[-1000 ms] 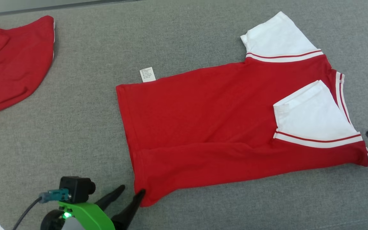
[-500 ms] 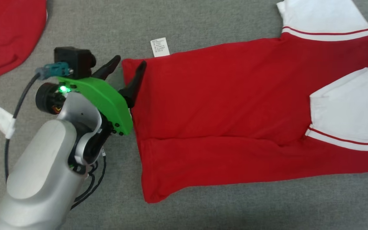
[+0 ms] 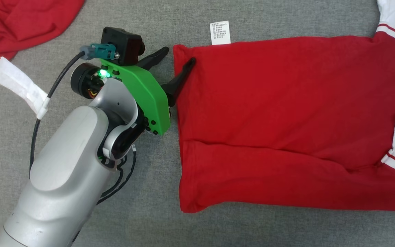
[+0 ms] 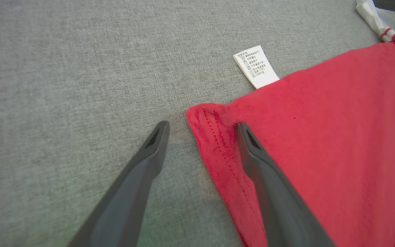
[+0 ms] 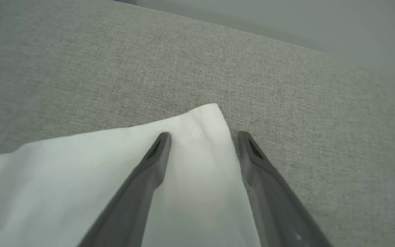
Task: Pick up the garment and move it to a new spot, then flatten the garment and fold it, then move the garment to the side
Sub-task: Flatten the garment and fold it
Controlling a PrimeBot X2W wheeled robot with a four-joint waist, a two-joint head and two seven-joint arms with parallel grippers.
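Note:
The garment (image 3: 279,113) is a red shirt with white sleeves, lying flat on the grey surface with one long side folded over. A white care label (image 3: 220,33) sticks out at its far hem. My left gripper (image 3: 178,56) is open and straddles the far hem corner (image 4: 206,118), one finger on the red cloth, the other on the grey fabric. My right gripper (image 5: 202,137) is open over the corner of a white sleeve (image 5: 197,123), one finger on the cloth and the other just off its edge.
A second red garment (image 3: 22,20) lies bunched at the upper left, with a white strip (image 3: 19,85) near it. The grey fabric surface (image 3: 142,212) spreads around the shirt. Its far edge (image 5: 286,41) runs behind the white sleeve.
The head camera has swung down and left. My left gripper has moved from the shirt's near hem corner up to the far hem corner by the label, still open.

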